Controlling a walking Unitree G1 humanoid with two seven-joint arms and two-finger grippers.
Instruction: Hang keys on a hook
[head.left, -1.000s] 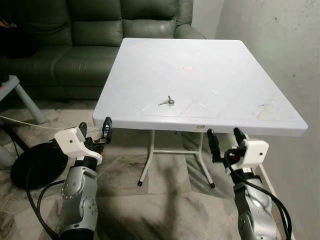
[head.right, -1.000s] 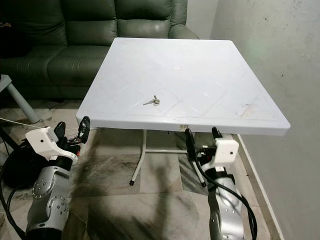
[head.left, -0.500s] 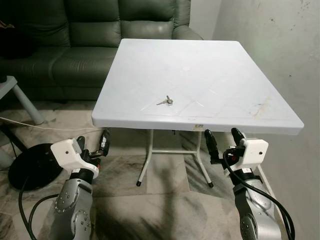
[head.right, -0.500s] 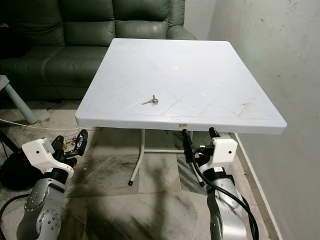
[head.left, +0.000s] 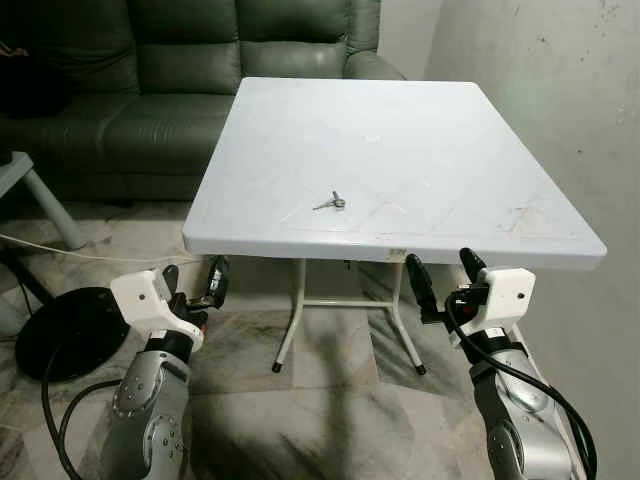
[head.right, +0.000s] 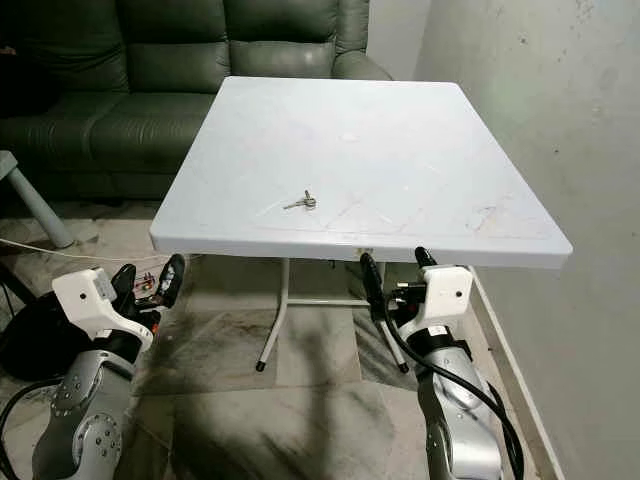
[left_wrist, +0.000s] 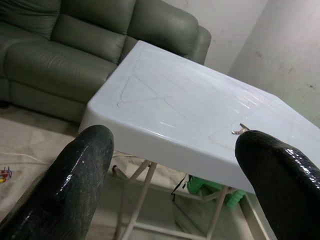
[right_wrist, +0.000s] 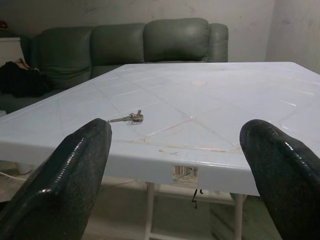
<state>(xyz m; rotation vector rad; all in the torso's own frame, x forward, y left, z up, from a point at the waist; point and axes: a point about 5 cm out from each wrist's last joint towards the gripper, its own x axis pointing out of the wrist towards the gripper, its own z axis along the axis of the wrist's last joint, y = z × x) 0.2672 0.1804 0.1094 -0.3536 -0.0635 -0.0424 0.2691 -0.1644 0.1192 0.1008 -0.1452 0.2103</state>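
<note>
keys: small metal bunch, beyond both claws on smooth white plastic surface | L claw spread, empty | R claw spread, above surface height, before its edge

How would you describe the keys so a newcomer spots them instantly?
Find the white square table standing before the green sofa. On its top, near the front edge toward the robot's left, lie the keys: a small silvery bunch, the sole loose object on that pale surface.
</note>
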